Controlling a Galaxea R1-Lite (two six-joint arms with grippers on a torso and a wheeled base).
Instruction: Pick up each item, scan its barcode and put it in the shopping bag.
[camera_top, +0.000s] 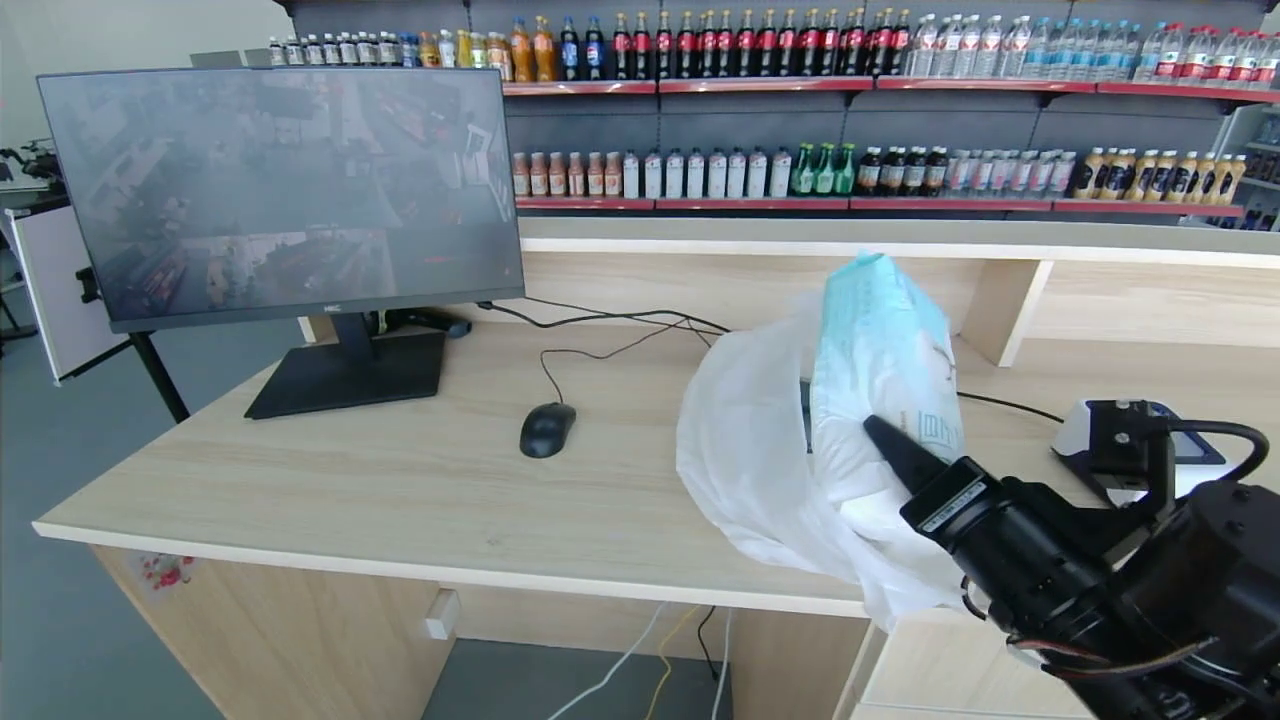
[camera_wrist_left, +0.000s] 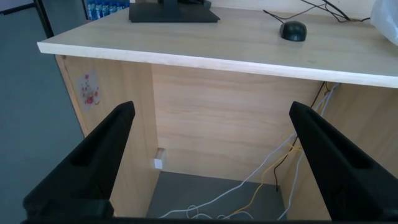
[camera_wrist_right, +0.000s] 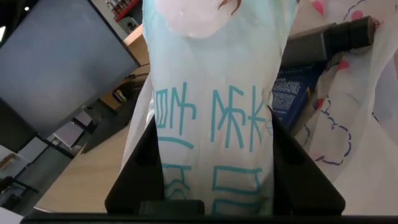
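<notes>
Shop checkout, seen from the till side: shelves (camera_top: 880, 90) of bottled drinks line the far wall, and a pale wooden counter (camera_top: 300, 480) runs across the foreground.

On the counter's left you see a dark monitor (camera_top: 280, 190) on a flat black stand. A black mouse (camera_top: 547, 429) lies nearer the middle, its cable trailing toward the far side. At the right edge a white scanner (camera_top: 1075, 432) sits partly behind the right arm.

The white plastic shopping bag (camera_top: 745, 450) stands right of centre on the counter, its near folds hanging over the front edge. The item now handled is a tall pale blue-and-white package (camera_top: 880, 340) with teal print. It stands upright, its lower part sunk among the bag's folds and its top clear above them. You cannot tell whether it rests on the bag's bottom.

Your right gripper (camera_wrist_right: 217, 174) is clamped on this package, one black finger on each flank. A dark blue box (camera_wrist_right: 289, 96) shows just beside the package, against the bag's printed plastic.

Your left gripper (camera_wrist_left: 211, 109) hangs just above the level of the counter's near left edge, fingers spread wide and holding nothing. It faces the wooden front panel, where loose cables (camera_wrist_left: 261, 186) hang down.
</notes>
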